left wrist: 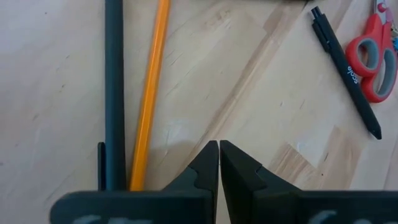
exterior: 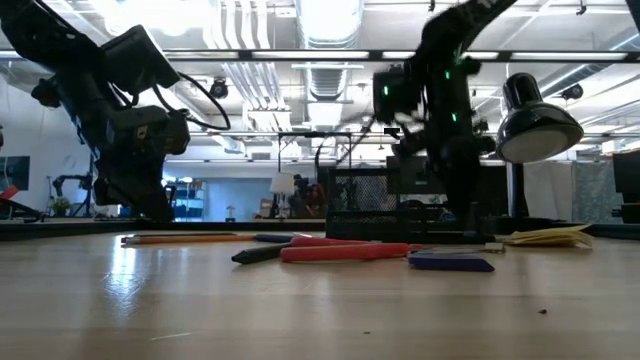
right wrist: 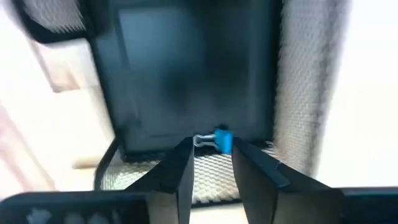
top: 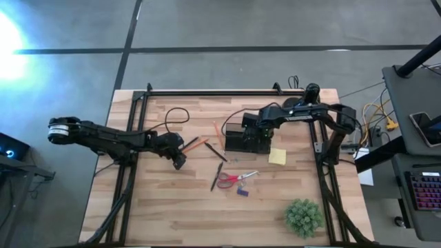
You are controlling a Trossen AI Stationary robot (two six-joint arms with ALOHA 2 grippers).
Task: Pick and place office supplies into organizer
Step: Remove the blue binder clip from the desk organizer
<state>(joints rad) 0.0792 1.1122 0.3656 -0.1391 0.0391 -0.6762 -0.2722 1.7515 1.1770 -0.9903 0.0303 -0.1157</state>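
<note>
The black mesh organizer (top: 248, 138) stands at the table's far middle. My right gripper (right wrist: 211, 149) hovers over one of its compartments (right wrist: 186, 74), part open above a small blue binder clip (right wrist: 221, 139). My left gripper (left wrist: 219, 149) is shut, low over the bare wood just beside an orange pencil (left wrist: 149, 93) and a dark pen (left wrist: 114, 93), which lie side by side. A black pen (left wrist: 345, 68), red-handled scissors (top: 238, 178), a yellow sticky-note pad (top: 277, 156) and a small blue piece (top: 242, 191) lie flat on the table. My right gripper has the blue binder clip in view between its two open fingertips (right wrist: 184, 155), with the silver wire handle (right wrist: 202, 140) lying across the gap. The fingers point down into the organizer from above. The clip still lies in the compartment.
A green plant (top: 304, 215) sits at the table's near right corner. A black desk lamp (exterior: 535, 125) stands at the right. Cables (top: 176, 116) lie on the far part of the table. Bare wood spreads along the near edge.
</note>
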